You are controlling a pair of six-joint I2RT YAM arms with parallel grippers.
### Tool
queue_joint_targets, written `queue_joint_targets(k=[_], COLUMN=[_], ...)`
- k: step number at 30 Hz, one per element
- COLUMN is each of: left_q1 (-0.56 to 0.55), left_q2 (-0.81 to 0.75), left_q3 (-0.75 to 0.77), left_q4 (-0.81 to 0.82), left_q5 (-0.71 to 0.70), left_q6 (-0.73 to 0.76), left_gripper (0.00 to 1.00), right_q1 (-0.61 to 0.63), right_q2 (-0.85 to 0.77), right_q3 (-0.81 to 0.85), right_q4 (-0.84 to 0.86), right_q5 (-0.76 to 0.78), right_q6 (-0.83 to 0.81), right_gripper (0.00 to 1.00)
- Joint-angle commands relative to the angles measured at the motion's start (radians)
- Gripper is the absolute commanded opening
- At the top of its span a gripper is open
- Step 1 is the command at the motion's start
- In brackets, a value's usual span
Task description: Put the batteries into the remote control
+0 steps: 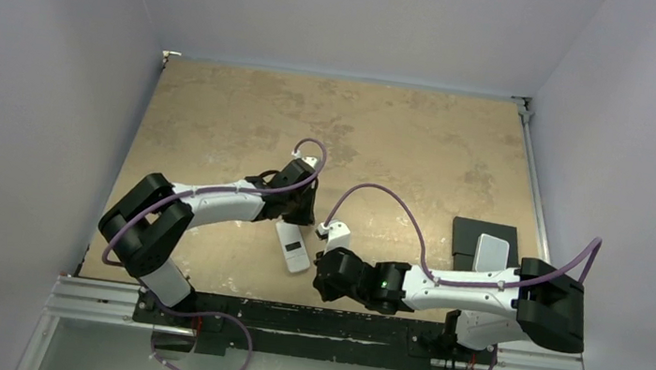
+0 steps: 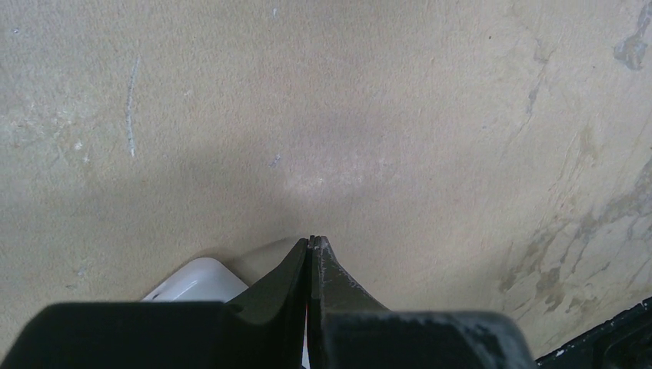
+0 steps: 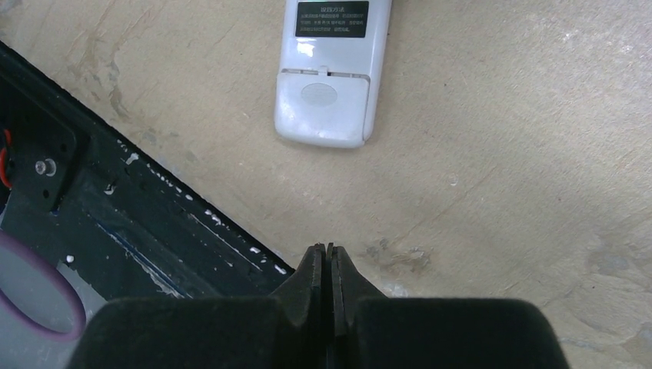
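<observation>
The remote control (image 3: 330, 84) lies flat on the tabletop (image 1: 386, 145), close to the near edge and about at its middle. Its white back is turned up, with a dark label (image 3: 332, 19) showing. The battery cover (image 3: 323, 104) seems to sit closed at the end nearest the right arm.

No batteries can be seen in any view.

The left fingers (image 2: 296, 265) are pressed together with nothing clearly between them, just beside one corner of the remote. The right fingers (image 3: 311, 269) are also together and empty, a little apart from the cover end.

I judge the remote to be light, stiff and smooth, so it will slide easily when pushed. One arm should pinch it across its two long sides. The other can then press on the oval mark of the cover, gently, because the thin latch looks fragile.
</observation>
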State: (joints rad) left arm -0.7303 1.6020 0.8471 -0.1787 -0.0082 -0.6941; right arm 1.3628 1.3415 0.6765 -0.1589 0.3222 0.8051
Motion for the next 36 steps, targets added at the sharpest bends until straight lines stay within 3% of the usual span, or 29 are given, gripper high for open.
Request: queue_joint_targets(k=[1,36], left_q1=[0.018,0.066], left_q2=[0.016,-0.102], left_q3=[-0.010,-0.144], left_q4=[0.029,-0.042], left_q5=[-0.016,-0.066], left_q6=[0.015,-0.006], left_gripper=[0.00,0.00], right_q1=[0.005,0.006], right_q2=[-0.010,0.007], right_q3=[-0.012,-0.009], right_q4=[0.023,-0.037], right_q5=[0.006,0.069], right_q6=[0.016,0.095], right_gripper=[0.00,0.00])
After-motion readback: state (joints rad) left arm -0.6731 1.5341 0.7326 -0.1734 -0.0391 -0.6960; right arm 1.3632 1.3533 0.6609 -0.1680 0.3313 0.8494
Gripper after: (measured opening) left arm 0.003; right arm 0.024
